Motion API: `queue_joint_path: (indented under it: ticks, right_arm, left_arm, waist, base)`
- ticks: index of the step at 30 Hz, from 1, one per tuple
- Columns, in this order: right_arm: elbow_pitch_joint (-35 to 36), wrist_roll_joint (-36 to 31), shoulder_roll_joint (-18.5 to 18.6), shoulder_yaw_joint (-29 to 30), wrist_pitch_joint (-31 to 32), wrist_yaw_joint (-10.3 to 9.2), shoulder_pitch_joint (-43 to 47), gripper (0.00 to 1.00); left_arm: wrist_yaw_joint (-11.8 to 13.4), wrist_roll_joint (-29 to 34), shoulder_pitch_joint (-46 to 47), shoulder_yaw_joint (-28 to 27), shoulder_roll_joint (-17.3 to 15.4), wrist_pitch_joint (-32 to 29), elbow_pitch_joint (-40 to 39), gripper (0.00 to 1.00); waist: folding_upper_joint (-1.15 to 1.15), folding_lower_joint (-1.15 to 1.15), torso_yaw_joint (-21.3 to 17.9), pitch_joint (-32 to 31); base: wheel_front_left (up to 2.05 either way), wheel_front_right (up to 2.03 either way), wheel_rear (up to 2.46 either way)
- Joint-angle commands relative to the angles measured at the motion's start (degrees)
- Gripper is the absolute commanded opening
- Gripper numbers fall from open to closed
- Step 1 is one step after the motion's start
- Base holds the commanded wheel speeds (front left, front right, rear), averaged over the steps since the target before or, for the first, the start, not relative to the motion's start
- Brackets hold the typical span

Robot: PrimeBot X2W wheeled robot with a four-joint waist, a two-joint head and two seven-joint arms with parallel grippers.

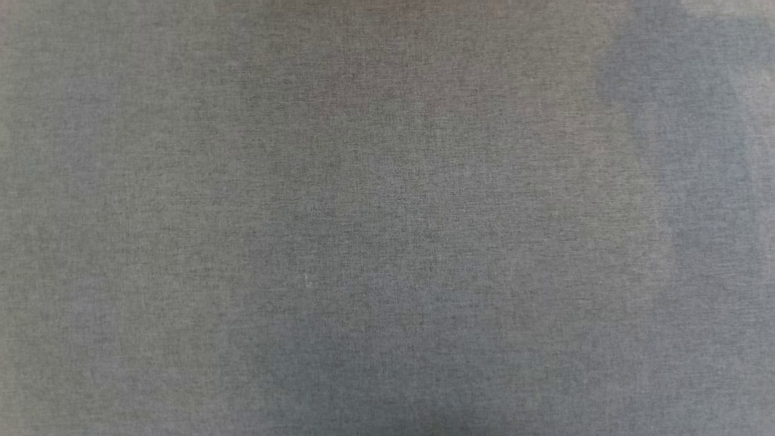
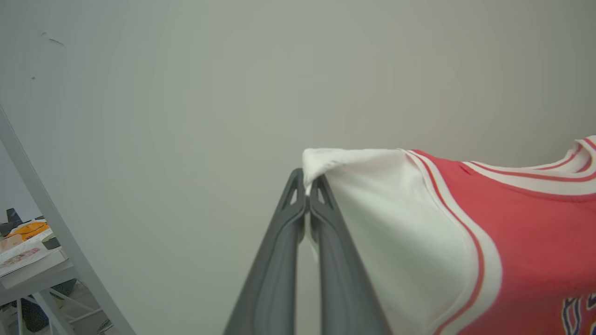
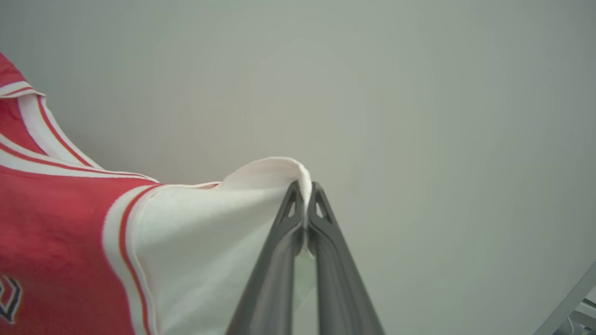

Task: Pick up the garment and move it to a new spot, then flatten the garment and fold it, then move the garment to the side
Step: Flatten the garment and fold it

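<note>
The garment (image 2: 512,223) is a red jersey-style shirt with white sleeves and red-white striped trim, and it hangs stretched in the air. In the left wrist view my left gripper (image 2: 307,184) is shut on the tip of one white sleeve (image 2: 396,209). The red body with dark letters runs off to the right. In the right wrist view my right gripper (image 3: 305,190) is shut on the other white sleeve (image 3: 209,232). There the garment (image 3: 56,232) and its striped collar spread to the left.
A grey woven surface (image 1: 387,218) lies close before the head camera. A pale plain wall (image 2: 233,93) stands behind both grippers. A grey frame post (image 2: 46,204) and a cluttered table (image 2: 28,251) are at lower left of the left wrist view, a grey bar (image 3: 568,298) at lower right of the right wrist view.
</note>
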State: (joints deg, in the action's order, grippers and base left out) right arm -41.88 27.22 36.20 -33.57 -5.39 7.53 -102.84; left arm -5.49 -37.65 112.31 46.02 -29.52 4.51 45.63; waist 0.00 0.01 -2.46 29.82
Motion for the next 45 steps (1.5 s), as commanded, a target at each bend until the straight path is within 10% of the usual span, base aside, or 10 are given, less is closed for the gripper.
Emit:
queue_joint_path:
  ticks: [1, 20, 39, 45]
  right_arm:
    - [-1.00, 0.80, -0.59, -1.09, -0.70, -0.04, -0.55, 0.00]
    - [-3.02, 14.91, -5.94, -14.16, -8.99, -0.04, 25.58, 0.00]
    - [18.56, 19.52, 5.31, -13.11, -9.60, -0.04, 73.01, 0.00]
    - [19.57, 19.22, 6.14, -8.73, -9.60, -0.04, 83.91, 0.00]
  left_arm:
    - [-0.48, -0.15, 0.01, 0.28, 0.36, 0.60, 0.96, 0.00]
    - [-0.94, -8.99, -34.35, 1.81, -3.09, 9.68, -0.05, 0.00]
    - [16.14, -15.34, -95.88, -7.29, -11.04, 10.48, -36.17, 0.00]
    - [17.04, -16.26, -105.46, -8.54, -8.89, 10.48, -36.07, 0.00]
  waist:
    - [0.00, -0.01, 0.12, 0.27]
    - [0.00, -0.01, -0.19, -9.55]
    - [0.00, -0.01, 1.00, -21.76]
    - [0.00, -0.01, 0.64, -23.22]
  base:
    - [0.00, 0.00, 0.00]
    - [0.00, 0.00, 0.00]
    - [0.00, 0.00, 0.00]
    - [0.00, 0.00, 0.00]
